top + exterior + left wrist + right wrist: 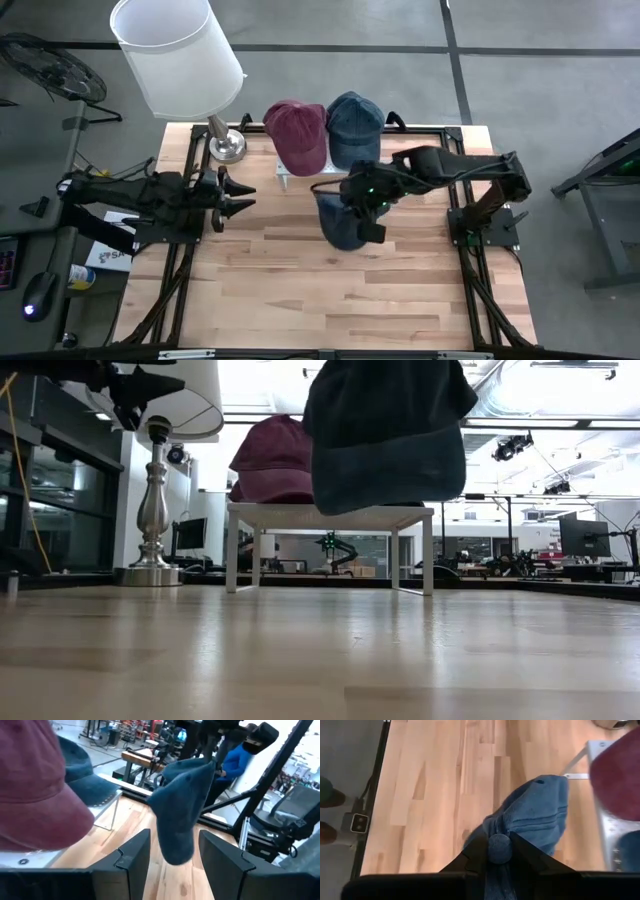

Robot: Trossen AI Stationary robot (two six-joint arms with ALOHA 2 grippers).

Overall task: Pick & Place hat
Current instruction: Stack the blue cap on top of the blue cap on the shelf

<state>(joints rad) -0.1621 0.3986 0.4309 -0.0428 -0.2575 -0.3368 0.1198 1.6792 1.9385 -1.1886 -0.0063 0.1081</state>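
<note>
A dark blue hat is held above the wooden counter by the right pincer, whose fingers are clamped together on the button at the hat's crown, as seen in the right wrist view. The hat hangs limp below the pincer, clear of the counter surface, with its brim drooping downward in the low view. It is suspended just in front of a small white stand, on which a maroon hat and a second blue hat are resting side by side. A lamp with a white shade is set on the far left corner of the counter. The left pincer is kept over the left side of the counter, well apart from the held hat, with its fingers spread apart and nothing between them.
</note>
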